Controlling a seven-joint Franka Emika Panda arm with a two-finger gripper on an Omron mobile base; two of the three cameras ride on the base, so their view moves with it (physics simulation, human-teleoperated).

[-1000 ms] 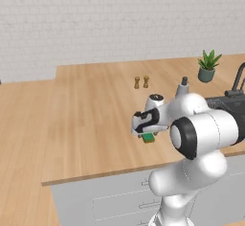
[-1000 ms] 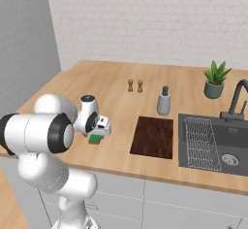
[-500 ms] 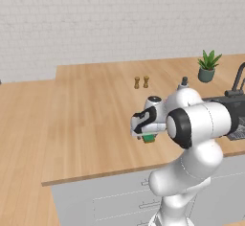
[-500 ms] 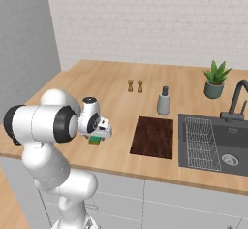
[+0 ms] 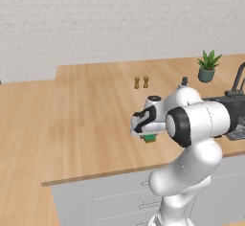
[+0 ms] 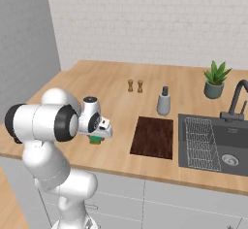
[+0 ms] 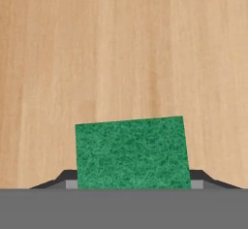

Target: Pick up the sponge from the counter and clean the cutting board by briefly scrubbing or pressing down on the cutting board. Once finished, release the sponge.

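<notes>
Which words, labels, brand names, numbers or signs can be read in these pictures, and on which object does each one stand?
None: no readable text stands on anything here.
The sponge shows a plain green top.
The cutting board, the counter and the soap bottle carry no label.
The two small shakers are too small to tell.

No readable text (anywhere).
</notes>
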